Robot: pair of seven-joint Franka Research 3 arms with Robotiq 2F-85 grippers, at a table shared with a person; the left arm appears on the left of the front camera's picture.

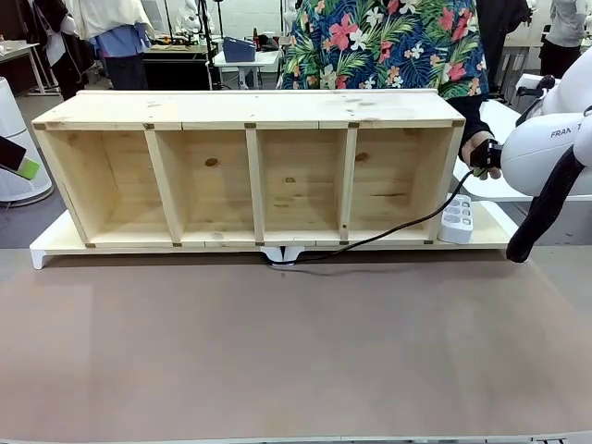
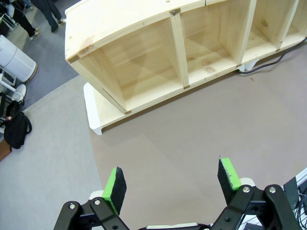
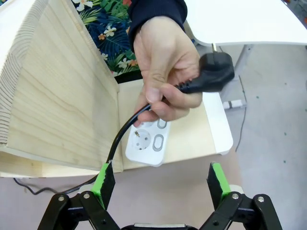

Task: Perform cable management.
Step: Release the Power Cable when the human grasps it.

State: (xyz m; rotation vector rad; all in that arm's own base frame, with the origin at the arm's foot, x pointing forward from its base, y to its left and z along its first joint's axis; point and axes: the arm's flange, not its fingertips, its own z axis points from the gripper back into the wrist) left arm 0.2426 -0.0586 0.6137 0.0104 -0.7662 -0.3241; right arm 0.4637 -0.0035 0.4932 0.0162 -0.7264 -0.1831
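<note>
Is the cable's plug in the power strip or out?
Out: the person's hand holds the plug above the white power strip, its sockets bare.

My right arm [image 1: 546,148] is white and rounded, with grey "FRA" lettering at 3 o'clock in the front view. A thick black hose [image 1: 548,205] runs along it. On each wrist my gripper has black metal linkages with silver pivot screws and two fingers ending in bright green pads. The left gripper [image 2: 173,184] has pads [image 2: 114,184] whose inner faces are black, and a white flange edge shows at 6 o'clock. The right gripper [image 3: 162,182] looks the same, with its green pads [image 3: 103,184] on black fingers. The person [image 1: 388,42] wears a dark shirt with red, white and green tropical flowers, over a dark sleeve [image 3: 156,12].
</note>
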